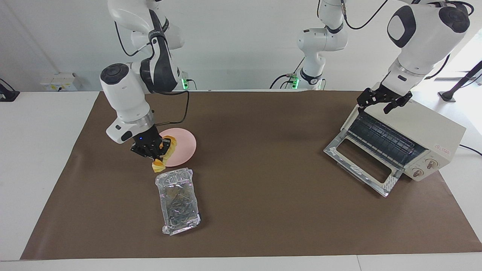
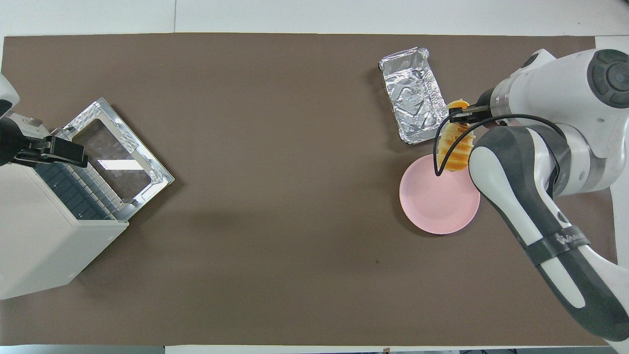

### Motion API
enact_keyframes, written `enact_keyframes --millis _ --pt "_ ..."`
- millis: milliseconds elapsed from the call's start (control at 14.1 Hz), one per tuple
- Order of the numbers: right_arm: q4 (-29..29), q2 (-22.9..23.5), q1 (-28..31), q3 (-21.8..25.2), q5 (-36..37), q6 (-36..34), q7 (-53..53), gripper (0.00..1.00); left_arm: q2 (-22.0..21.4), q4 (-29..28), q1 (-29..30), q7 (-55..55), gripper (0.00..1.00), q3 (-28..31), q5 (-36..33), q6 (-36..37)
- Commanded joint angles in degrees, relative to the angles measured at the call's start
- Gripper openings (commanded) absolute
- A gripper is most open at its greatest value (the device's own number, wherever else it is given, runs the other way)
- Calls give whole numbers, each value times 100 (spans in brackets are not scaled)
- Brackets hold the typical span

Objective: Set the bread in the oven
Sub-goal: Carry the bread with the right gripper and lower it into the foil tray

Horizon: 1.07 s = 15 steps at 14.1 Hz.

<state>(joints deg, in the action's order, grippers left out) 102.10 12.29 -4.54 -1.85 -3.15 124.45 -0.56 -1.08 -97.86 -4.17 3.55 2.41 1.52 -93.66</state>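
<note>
Right, facing view first: right gripper [image 1: 157, 152] is clamped on the bread [image 1: 164, 156], holding it tilted over the rim of the pink plate [image 1: 184, 145] on the side away from the robots, one end of the loaf sticking out below the fingers toward the foil tray [image 1: 178, 200]. Can't tell if the loaf touches the plate. Foil tray sits farther from the robots than the plate, just beside it. Oven [image 1: 414, 139] is at the left arm's end of the table, door [image 1: 361, 165] dropped open flat onto the brown mat [image 1: 263, 150], rack visible inside. Left gripper [image 1: 382, 99] hovers over the oven's top edge above the opening, fingers spread, holding nothing.

Overhead view: bread [image 2: 454, 145] hangs between plate [image 2: 432, 206] and foil tray [image 2: 410, 93], overlapping the plate rim, partly hidden by the right arm's cable. Right gripper [image 2: 462, 118] is on the loaf. Oven [image 2: 44, 241] door [image 2: 115, 157] open; left gripper [image 2: 59, 152] over the oven mouth.
</note>
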Motion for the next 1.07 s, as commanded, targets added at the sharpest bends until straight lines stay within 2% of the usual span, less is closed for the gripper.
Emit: enact_keyframes --millis 0,142,355,497,781,995 --pt "-1093 641 58 -44 -90 -500 170 0 -77 -5 4 49 100 23 77 58" --pt "-1612 1097 58 -44 -55 -615 179 0 -77 -5 4 49 100 23 77 58" --pt "-2447 1862 32 -52 -10 -756 932 0 -77 -5 4 58 100 23 77 49" --pt "-2905 2188 -47 -61 7 -835 1180 0 -77 -5 4 58 100 23 77 49" --pt "-3486 2751 -109 -61 7 -756 1339 0 -77 -5 4 58 100 23 77 58" --pt "-3452 2840 -153 -70 -28 -546 1453 0 -77 -5 4 49 100 23 77 58"
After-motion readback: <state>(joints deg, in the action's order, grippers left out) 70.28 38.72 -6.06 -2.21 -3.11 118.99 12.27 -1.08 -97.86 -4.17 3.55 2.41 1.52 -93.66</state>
